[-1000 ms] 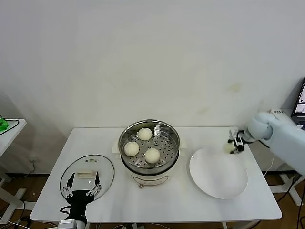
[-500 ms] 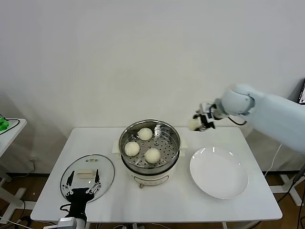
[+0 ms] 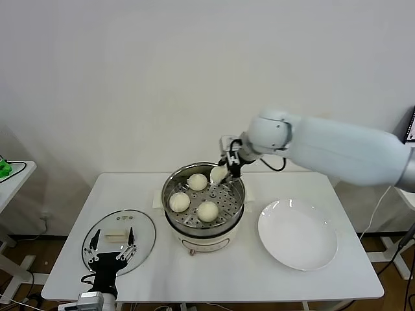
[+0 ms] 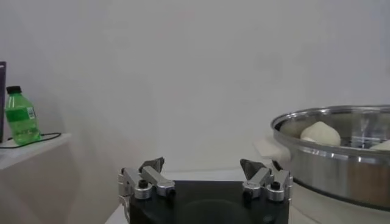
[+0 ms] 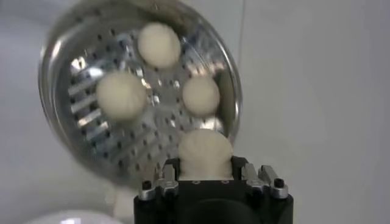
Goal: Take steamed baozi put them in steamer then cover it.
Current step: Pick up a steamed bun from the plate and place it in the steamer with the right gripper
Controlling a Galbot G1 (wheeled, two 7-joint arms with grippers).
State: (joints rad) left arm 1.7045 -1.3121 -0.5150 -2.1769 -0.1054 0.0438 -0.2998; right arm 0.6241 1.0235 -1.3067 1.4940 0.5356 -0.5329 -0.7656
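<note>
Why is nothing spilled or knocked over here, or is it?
Nothing stands out. Three baozi sit in the steamer, the right gripper holds a fourth above it, the plate is bare, and the glass lid lies flat.

Shiny polished steel on the steamer (image 3: 203,194), its perforated tray throwing back bright glints right under the right gripper (image 3: 224,170). That gripper shows black matt plastic with bare metal finger links, pressed onto a smooth, matt, dough-soft baozi (image 3: 218,173). Three more buns (image 3: 198,182) below it look equally smooth and dull. Off to the gripper's side sits a glossy white plate (image 3: 297,234), ceramic by its sheen. On the left gripper (image 3: 113,254): matt black body, brushed metal links, above a clear glass lid (image 3: 118,241). The table (image 3: 214,272) is matt white.
</note>
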